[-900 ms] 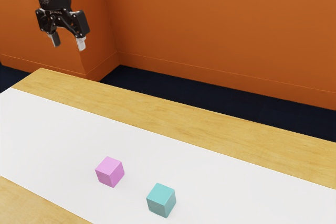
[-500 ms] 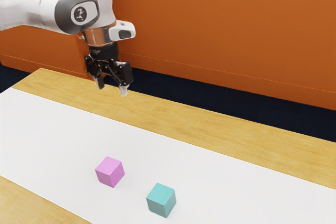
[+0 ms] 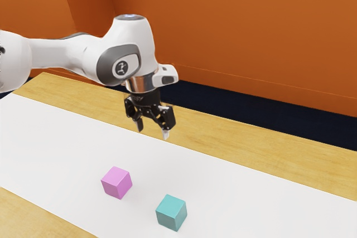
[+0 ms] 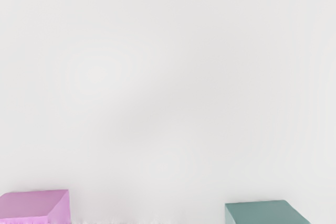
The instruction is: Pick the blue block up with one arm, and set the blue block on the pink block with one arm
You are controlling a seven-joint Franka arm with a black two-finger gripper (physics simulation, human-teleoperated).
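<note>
Teal-blue block (image 3: 170, 212); pink block (image 3: 116, 182); white mat (image 3: 56, 149); orange wall (image 3: 251, 20)

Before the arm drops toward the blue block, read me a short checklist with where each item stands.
1. Gripper open and empty: ok.
2. Blue block flat on the white mat, nothing on it: ok.
3. Clear gap between blue block and pink block: ok.
4. Pink block's top bare: ok.
5. Gripper lined up over the blue block: not ok; it hangs well above the mat, away from both blocks.
</note>
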